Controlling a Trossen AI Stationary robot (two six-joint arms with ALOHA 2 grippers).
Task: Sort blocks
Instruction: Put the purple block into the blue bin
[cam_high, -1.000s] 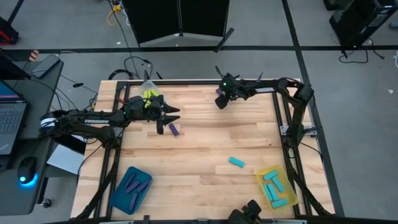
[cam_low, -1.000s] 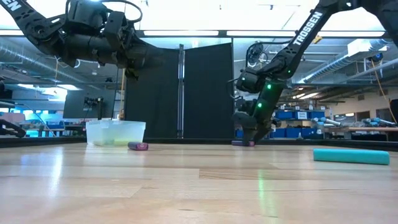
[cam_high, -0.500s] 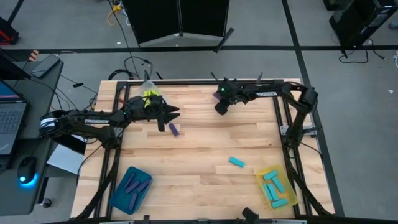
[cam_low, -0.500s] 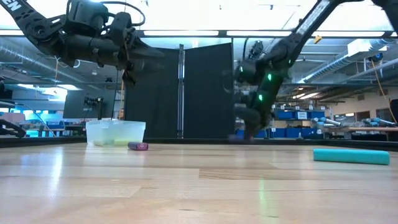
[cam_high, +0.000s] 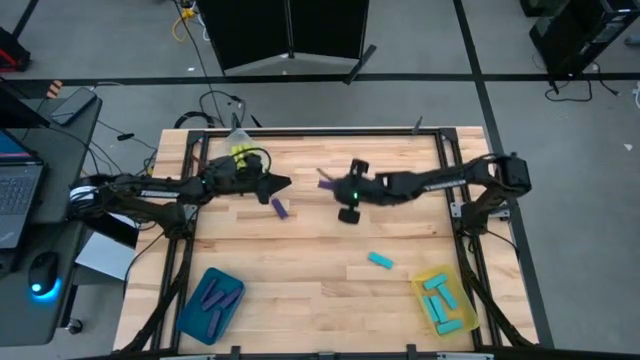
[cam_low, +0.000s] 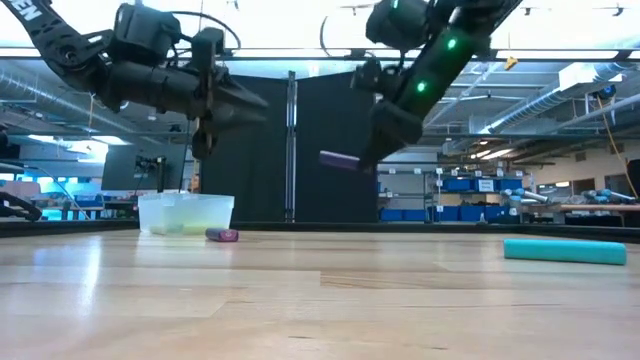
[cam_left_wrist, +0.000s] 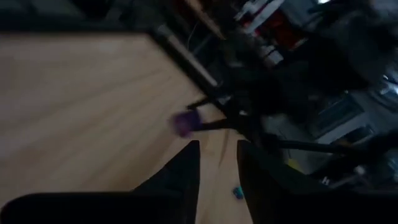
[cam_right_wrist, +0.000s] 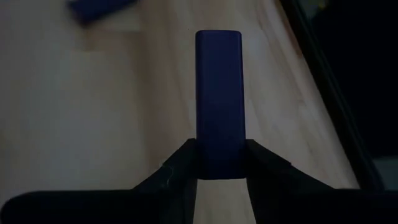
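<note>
My right gripper (cam_high: 336, 186) is over the middle of the table, raised high, and shut on a purple block (cam_right_wrist: 218, 93). The block also shows in the low view (cam_low: 338, 160). My left gripper (cam_high: 284, 182) hangs open and empty above the table's far left part, just past a second purple block (cam_high: 280, 208) that lies flat on the wood. That block also shows in the low view (cam_low: 222, 235). A cyan block (cam_high: 379, 261) lies flat at the near right. My right gripper pinches the purple block between its two fingers (cam_right_wrist: 180, 168) by the two long sides at one end (cam_right_wrist: 218, 163). The block lies along the fingers and sticks out past their tips toward the table's left. It is roughly level and lifted clear of the table (cam_low: 338, 160).
A clear tray (cam_high: 240, 152) with yellow-green blocks stands at the far left. A teal tray (cam_high: 210, 303) with purple blocks stands at the near left. A yellow tray (cam_high: 443, 300) with cyan blocks stands at the near right. Bare wood lies between them.
My right gripper has gone from the table's far edge toward the middle and up. The purple block has come with it, lifted from the wood and clear of the table. My left gripper has turned about its wrist and stayed near the same place.
</note>
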